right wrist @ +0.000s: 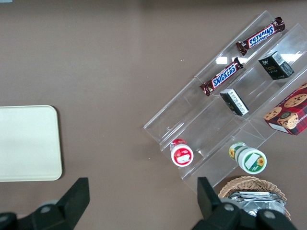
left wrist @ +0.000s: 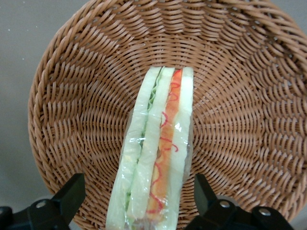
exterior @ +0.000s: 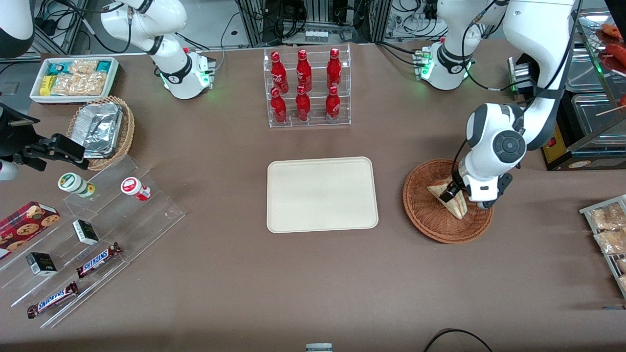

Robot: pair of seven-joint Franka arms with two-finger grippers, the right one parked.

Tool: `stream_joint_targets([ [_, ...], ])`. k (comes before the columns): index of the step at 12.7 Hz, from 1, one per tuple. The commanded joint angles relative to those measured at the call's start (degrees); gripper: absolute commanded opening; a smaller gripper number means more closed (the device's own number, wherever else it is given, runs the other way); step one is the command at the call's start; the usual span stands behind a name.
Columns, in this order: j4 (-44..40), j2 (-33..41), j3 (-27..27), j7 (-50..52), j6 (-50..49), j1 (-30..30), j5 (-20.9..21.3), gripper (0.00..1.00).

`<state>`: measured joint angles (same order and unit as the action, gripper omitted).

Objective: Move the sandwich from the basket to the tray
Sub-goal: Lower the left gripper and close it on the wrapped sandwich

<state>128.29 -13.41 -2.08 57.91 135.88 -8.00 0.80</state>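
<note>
My fingers (left wrist: 72, 191) stand spread wide, one on each side of the sandwich (left wrist: 156, 153), with a gap between each finger and the wrapped bread; nothing is gripped. My gripper (left wrist: 139, 196) hangs low over the basket (exterior: 430, 220). The sandwich lies in the basket, cut edge up. The tray (exterior: 322, 194) sits beside the basket, toward the parked arm's end, apart from it.

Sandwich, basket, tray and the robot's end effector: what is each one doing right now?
sandwich: wrapped, lying in the basket, not lifted.
basket: holds only the sandwich.
tray: nothing on it.
end effector: low over the basket, fingers open, one each side of the sandwich.
</note>
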Motion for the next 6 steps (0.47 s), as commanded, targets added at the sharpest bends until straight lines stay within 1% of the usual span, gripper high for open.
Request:
stream_joint_targets([
  [1, 0.47, 0.05, 0.06, 2.12, -0.62, -0.52, -0.80, 0.87],
  [2, 0.29, 0.05, -0.12, 3.34, -1.05, -0.52, -0.80, 0.56],
  [3, 0.12, 0.14, -0.81, 3.78, -1.67, -0.52, -0.80, 0.27],
  [4, -0.23, 0.31, -0.91, 3.79, -2.20, -0.44, -0.80, 0.14],
  [5, -1.54, 0.23, -0.91, 3.70, -3.77, -0.44, -0.80, 0.10],
  [6, -4.17, -0.03, -0.91, 3.70, -7.00, -0.52, -0.80, 0.10],
])
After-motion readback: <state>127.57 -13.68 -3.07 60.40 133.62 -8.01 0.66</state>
